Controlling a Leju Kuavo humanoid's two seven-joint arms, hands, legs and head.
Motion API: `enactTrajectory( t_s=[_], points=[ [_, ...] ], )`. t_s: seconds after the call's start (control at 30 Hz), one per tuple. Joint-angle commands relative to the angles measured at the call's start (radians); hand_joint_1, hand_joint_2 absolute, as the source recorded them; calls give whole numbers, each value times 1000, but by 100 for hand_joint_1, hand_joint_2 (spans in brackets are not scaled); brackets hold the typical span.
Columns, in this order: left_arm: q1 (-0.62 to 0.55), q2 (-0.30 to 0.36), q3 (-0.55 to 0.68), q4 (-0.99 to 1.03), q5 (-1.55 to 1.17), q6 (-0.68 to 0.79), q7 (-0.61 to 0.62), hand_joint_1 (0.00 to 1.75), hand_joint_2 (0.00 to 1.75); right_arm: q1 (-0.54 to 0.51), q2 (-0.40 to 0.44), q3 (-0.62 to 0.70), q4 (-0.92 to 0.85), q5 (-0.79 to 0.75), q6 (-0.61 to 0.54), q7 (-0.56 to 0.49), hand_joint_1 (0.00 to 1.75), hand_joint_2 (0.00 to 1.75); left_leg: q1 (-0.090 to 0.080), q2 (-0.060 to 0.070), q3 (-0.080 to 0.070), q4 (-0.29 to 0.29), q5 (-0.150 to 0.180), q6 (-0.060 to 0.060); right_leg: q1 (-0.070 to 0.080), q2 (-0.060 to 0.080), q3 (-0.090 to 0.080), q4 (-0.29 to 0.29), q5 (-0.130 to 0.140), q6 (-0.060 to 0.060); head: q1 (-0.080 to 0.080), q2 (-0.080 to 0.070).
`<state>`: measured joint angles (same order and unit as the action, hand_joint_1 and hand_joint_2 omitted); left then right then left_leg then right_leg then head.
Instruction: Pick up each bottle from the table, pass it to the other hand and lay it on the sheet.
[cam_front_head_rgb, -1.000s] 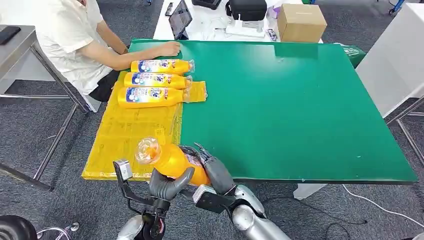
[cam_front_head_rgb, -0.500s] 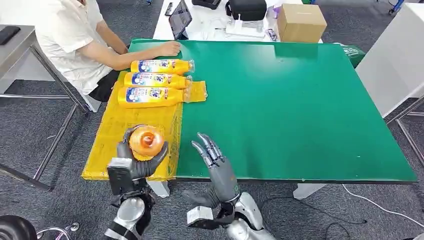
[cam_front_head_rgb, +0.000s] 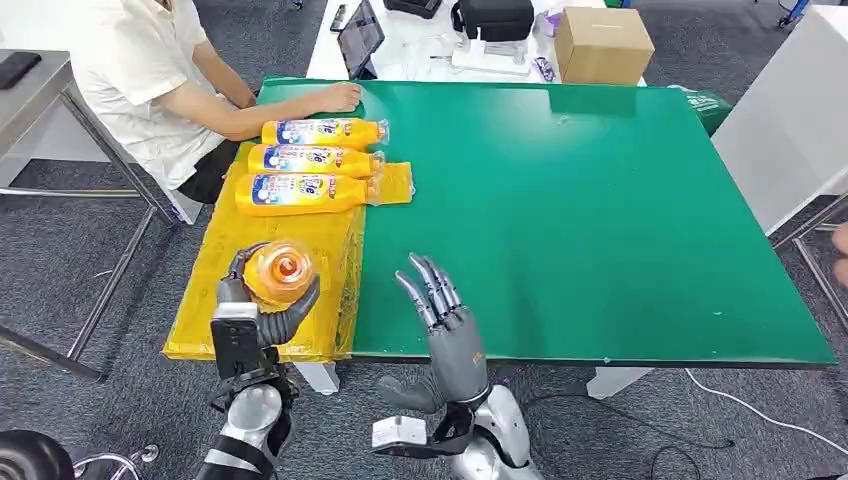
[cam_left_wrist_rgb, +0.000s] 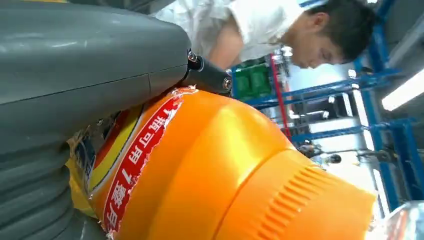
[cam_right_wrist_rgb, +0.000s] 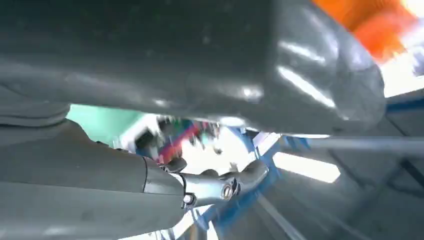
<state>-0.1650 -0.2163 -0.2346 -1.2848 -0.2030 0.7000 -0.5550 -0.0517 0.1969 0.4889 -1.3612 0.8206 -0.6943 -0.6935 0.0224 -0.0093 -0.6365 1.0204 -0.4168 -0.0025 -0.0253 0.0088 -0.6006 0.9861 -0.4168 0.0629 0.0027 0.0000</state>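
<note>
A green table (cam_front_head_rgb: 600, 220) carries a yellow sheet (cam_front_head_rgb: 250, 262) along its left edge. Three orange bottles (cam_front_head_rgb: 312, 161) lie on their sides on the far part of the sheet, side by side, caps toward the green surface. A person's hand (cam_front_head_rgb: 338, 96) rests on the far corner.

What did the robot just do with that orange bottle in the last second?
The right hand let go of the orange bottle and drew back, fingers spread. The left hand took it over and carried it left, over the yellow sheet. The three bottles lying on the sheet and the seated person stayed put.
</note>
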Motion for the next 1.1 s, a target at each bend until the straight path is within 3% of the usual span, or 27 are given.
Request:
enactTrajectory(
  t_s=[0.03,0.13,0.27,0.7,0.77,0.8,1.1],
  points=[
    [-181,91,-30,260,-525,-76,322,175,175,-12,16,-90,-42,-115,-4,-5,0,0,0,-2,3,-1,0,1,1,-3,4,-1,-1,-2,1,0],
    [-380,88,-79,608,-644,-161,442,175,175,-66,-4,-11,39,-196,-4,-5,0,0,0,-3,6,-3,2,1,1,-4,7,-3,0,-4,0,0],
    [-498,88,-104,806,-745,-133,545,175,175,-97,-9,50,95,-245,-4,-5,0,0,1,-1,5,-2,3,2,2,-2,6,-2,1,-4,1,0],
    [-600,73,-137,930,-834,-398,628,175,175,-109,-24,95,126,-344,14,1,0,0,0,2,6,-1,3,0,1,0,6,-1,2,-5,1,0],
    [-601,70,-144,926,-841,-406,621,9,175,-108,-24,94,130,-350,19,0,0,0,0,1,5,-1,3,0,1,0,5,0,3,-5,0,0],
    [-601,69,-161,920,-854,-423,600,0,175,-109,-27,93,134,-359,28,-4,0,0,1,2,5,-1,3,0,2,0,5,-1,3,-6,1,0],
    [-582,37,-189,870,-830,-546,500,0,175,-108,-50,88,124,-392,24,-5,0,0,0,0,3,0,3,0,1,-1,3,0,2,-4,1,0]
  ],
)
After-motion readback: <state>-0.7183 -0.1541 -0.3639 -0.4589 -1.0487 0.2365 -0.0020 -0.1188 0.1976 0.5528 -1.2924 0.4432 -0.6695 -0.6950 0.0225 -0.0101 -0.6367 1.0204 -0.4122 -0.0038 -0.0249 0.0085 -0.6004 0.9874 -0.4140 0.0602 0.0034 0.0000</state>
